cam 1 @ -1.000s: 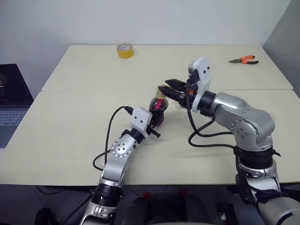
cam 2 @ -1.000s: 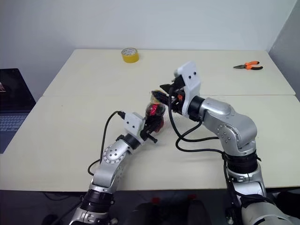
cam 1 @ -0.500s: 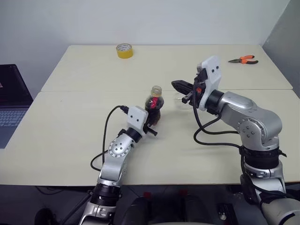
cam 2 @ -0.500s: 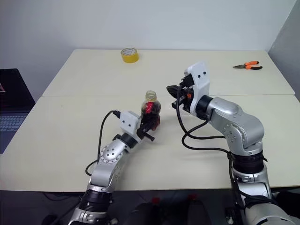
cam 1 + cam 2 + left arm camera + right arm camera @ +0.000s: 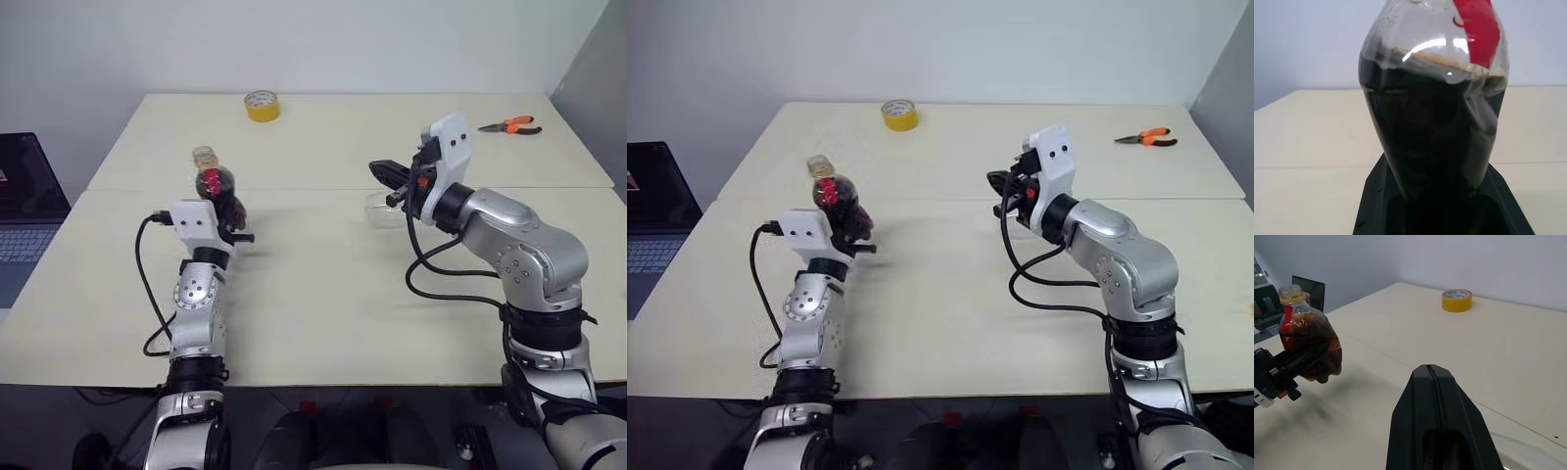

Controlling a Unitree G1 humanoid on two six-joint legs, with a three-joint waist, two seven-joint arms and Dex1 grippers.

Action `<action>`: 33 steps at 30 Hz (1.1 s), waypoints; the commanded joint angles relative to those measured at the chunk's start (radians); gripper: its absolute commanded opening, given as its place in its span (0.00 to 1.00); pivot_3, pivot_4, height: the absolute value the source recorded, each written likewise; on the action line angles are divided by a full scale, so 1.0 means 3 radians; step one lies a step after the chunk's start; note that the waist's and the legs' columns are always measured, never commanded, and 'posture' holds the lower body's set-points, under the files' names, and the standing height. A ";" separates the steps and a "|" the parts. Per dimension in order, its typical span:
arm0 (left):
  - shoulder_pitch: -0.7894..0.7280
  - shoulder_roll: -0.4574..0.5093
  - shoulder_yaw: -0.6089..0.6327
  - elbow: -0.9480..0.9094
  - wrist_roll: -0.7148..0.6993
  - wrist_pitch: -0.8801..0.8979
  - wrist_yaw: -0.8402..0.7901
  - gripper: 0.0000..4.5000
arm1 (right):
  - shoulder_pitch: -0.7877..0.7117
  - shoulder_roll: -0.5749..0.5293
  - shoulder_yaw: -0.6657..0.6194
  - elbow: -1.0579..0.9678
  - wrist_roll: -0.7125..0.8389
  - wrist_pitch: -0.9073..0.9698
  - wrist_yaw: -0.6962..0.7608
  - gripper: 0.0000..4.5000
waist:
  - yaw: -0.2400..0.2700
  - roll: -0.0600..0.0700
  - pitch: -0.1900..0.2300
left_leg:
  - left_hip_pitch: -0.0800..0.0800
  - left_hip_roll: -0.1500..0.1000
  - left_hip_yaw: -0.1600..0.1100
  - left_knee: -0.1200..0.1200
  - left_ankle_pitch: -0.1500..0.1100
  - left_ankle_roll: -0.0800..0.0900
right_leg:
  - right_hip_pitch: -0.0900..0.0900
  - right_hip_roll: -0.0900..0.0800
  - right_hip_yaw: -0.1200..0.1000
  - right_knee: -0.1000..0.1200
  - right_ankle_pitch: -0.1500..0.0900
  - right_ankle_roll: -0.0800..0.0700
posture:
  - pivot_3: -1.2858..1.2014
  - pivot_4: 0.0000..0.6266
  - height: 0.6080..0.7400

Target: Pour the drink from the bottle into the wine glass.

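Observation:
My left gripper (image 5: 229, 219) is shut on the bottle (image 5: 214, 184), holding it by its lower body, roughly upright, over the left side of the table. The bottle is clear, with a red label and a yellow ring at the neck. The dark drink (image 5: 1430, 147) fills most of it, and the black fingers (image 5: 1376, 196) clasp its base. My right gripper (image 5: 378, 171) is shut and level at mid table, pointing toward the bottle, with nothing seen between its fingers (image 5: 1432, 382). The wine glass (image 5: 380, 210) shows as a faint clear shape on the table just under that gripper. I cannot tell how it stands.
A yellow tape roll (image 5: 261, 105) sits at the far edge of the table (image 5: 323, 294). Orange-handled pliers (image 5: 509, 125) lie at the far right. A laptop (image 5: 24, 211) stands off the left edge. A seam runs across the table's middle.
My left gripper has carried the bottle from mid table far to the left. My right gripper, spread at the bottle's top a second ago, has drawn away and shut.

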 commanded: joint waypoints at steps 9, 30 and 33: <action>-0.0068 0.0094 0.0125 0.0813 -0.0026 -0.0697 -0.0002 0.89 | -0.0041 -0.0036 -0.0020 -0.0132 -0.0024 -0.0001 0.0017 0.00 | -0.0011 0.0000 0.0000 | 0.0000 0.0001 0.0000 -0.0001 0.0000 0.0000 | -0.0001 0.0000 0.0000 0.0001 0.0000 0.0000 | 0.52 0.24 1.00; 0.0715 0.0053 0.0060 -0.0579 -0.0303 -0.0035 -0.0076 0.99 | -0.0055 -0.0049 0.0019 -0.0006 -0.0119 -0.0063 0.0124 0.00 | -0.0016 0.0000 -0.0001 | 0.0000 0.0002 -0.0001 -0.0001 0.0000 0.0000 | -0.0001 0.0000 0.0002 0.0001 0.0000 0.0000 | 0.52 0.24 1.00; 0.0944 0.0038 0.0039 -0.0971 -0.0376 0.0179 -0.0090 0.99 | -0.0049 -0.0092 0.0031 0.0018 -0.0141 -0.0076 0.0160 0.00 | -0.0017 0.0000 -0.0001 | 0.0001 0.0002 0.0000 -0.0002 0.0000 0.0000 | -0.0001 0.0000 0.0002 0.0001 0.0000 0.0000 | 0.52 0.24 1.00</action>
